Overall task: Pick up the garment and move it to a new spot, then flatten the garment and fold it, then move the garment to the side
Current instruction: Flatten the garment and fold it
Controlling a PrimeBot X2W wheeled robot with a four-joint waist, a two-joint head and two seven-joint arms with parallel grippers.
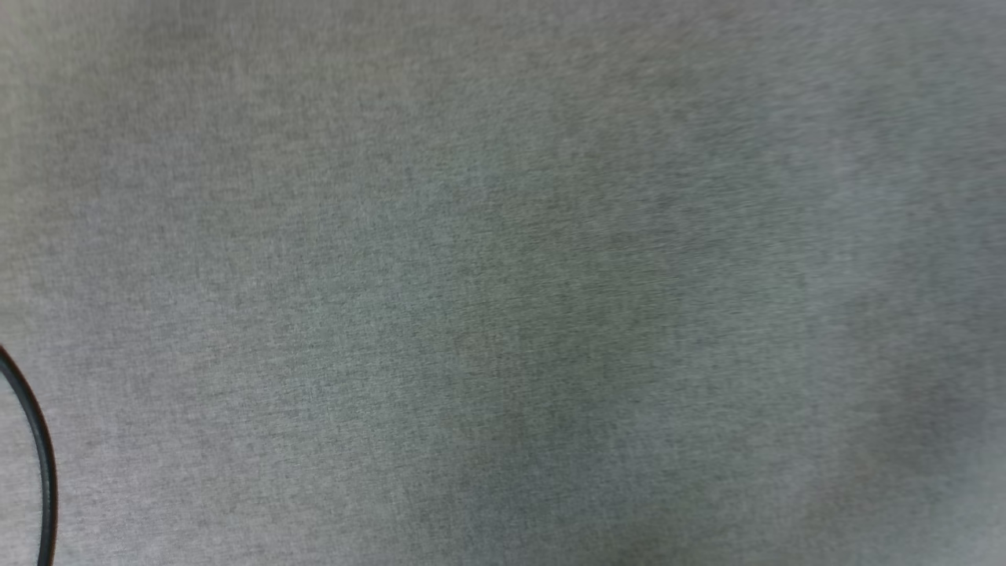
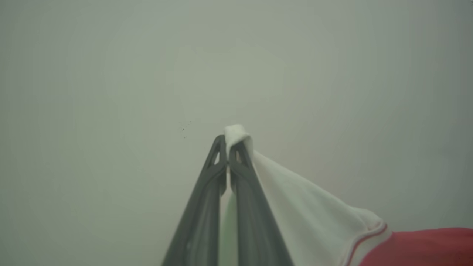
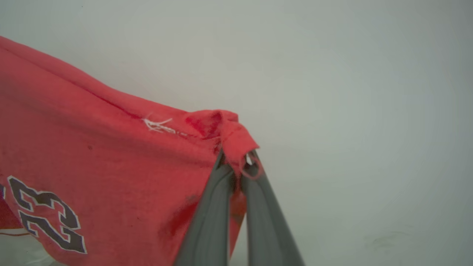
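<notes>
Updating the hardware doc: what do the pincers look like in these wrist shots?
The left pincer and right pincer match: each has two long, matte dark grey fingers tapering to narrow tips, with small triangular cut-outs near the ends. No markings or cables visible on them. In the head view, a thin black curved line may be a cable.

Two slim, dark grey grippers with a plain matte finish

The left gripper (image 2: 228, 142) has two long charcoal fingers (image 2: 199, 221), broad low down and narrowing evenly to the tips, each with a slim triangular cut-out just under the tip and smooth, unmarked faces. The right gripper (image 3: 238, 162) has fingers (image 3: 207, 221) of the same grey and taper, with a small opening near one tip. A thin black curved strand (image 1: 41, 464) crosses the head view's lower left corner; whether it belongs to the robot cannot be told.
</notes>
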